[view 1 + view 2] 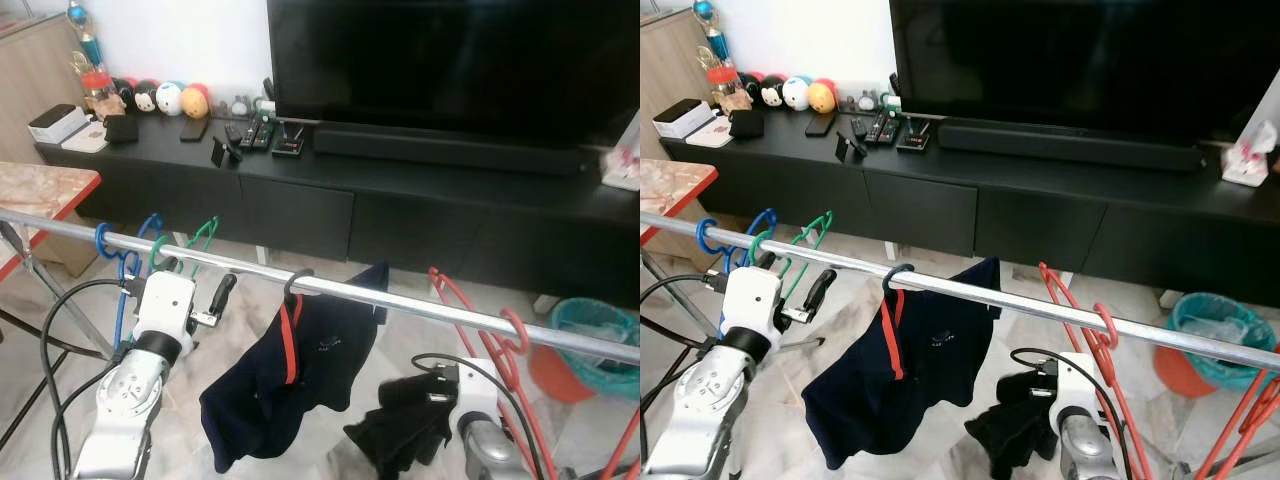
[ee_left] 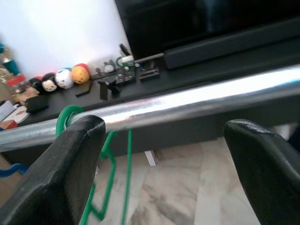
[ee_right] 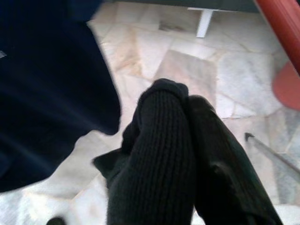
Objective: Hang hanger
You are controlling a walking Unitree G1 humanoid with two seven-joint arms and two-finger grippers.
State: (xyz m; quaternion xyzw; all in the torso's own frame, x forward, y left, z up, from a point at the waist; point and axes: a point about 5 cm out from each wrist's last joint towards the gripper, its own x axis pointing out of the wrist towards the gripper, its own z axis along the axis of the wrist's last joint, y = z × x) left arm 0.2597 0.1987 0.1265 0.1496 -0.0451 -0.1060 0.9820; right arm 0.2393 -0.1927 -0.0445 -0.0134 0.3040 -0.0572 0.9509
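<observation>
Hanging below the rail [image 1: 420, 305], right gripper [image 1: 1025, 425] pinches black knit [image 3: 173, 159] — left gripper [image 2: 164, 154] jaws spread.

A silver rail [image 1: 420, 305] carries blue, green and red hangers and a navy garment [image 1: 290, 375].

A big dark TV [image 1: 450, 60] stands on a long black cabinet [image 1: 400, 215] against a white wall [image 1: 170, 40]; pale marble floor [image 1: 940, 450] below

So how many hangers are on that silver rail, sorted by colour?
Blue hanger: 1
Green hanger: 1
Black-hooked hanger carrying the navy shirt: 1
Red hangers: one by the right gripper and another apart at the right edge, exact count unclear
Total: 3, plus the red ones
</observation>
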